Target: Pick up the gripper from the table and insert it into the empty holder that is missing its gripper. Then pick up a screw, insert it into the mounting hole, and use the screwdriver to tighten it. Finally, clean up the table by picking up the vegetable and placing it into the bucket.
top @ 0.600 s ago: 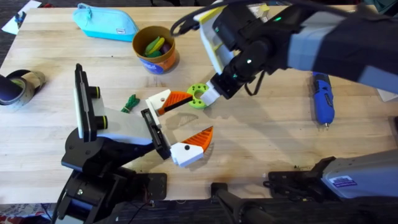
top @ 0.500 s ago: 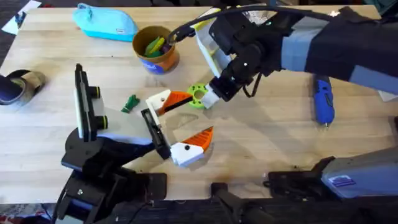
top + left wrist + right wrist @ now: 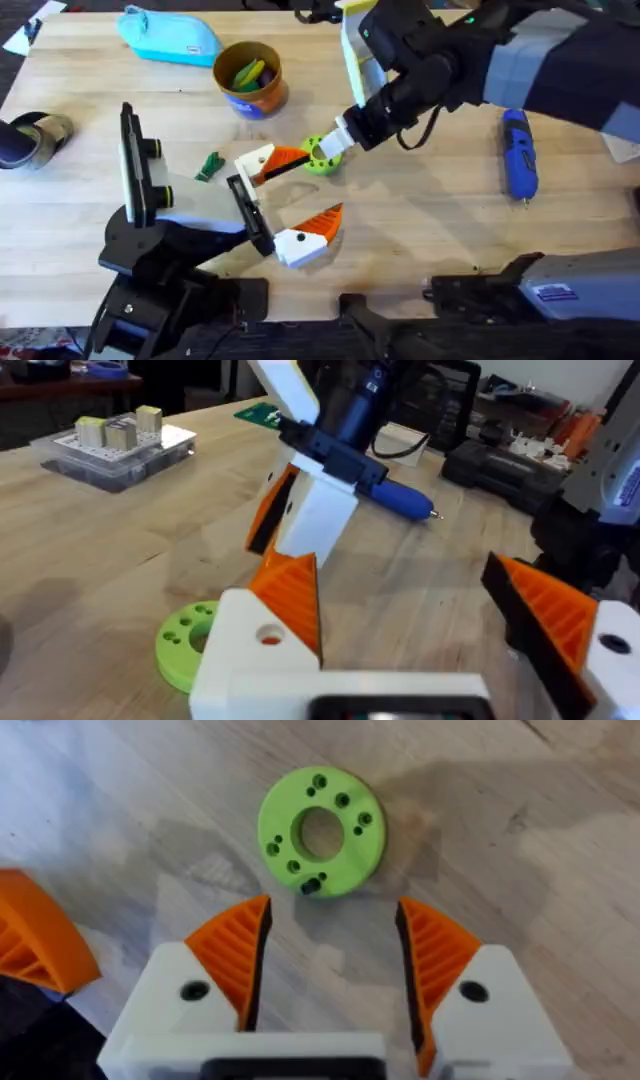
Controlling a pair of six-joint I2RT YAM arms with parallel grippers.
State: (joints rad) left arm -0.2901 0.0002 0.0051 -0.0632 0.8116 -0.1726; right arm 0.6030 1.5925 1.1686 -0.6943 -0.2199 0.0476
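The gripper [image 3: 278, 159], orange with a cream-white end and an orange dot, sits at the far end of my left arm's black rail, opposite a white-based finger with a striped orange tip [image 3: 312, 232]. My left gripper [image 3: 323, 185] is open with nothing between its fingers. My right gripper [image 3: 336, 142] hangs open just above and beside a lime-green holed disc [image 3: 320, 830], with a small dark screw-like piece [image 3: 312, 885] at the disc's rim. Far to the right lies the blue screwdriver [image 3: 518, 158]. The dark green vegetable [image 3: 208, 165] lies left of the fingers. The bucket [image 3: 250, 95] stands behind.
A light-blue zip pouch [image 3: 170, 35] lies at the back left. A tape roll [image 3: 30, 135] sits at the table's left edge. A clear box with small blocks [image 3: 115, 445] stands farther back. Bare wood lies between the disc and the screwdriver.
My right arm has shifted only slightly, its gripper still just above the green disc. The left arm, disc and other things have not moved.
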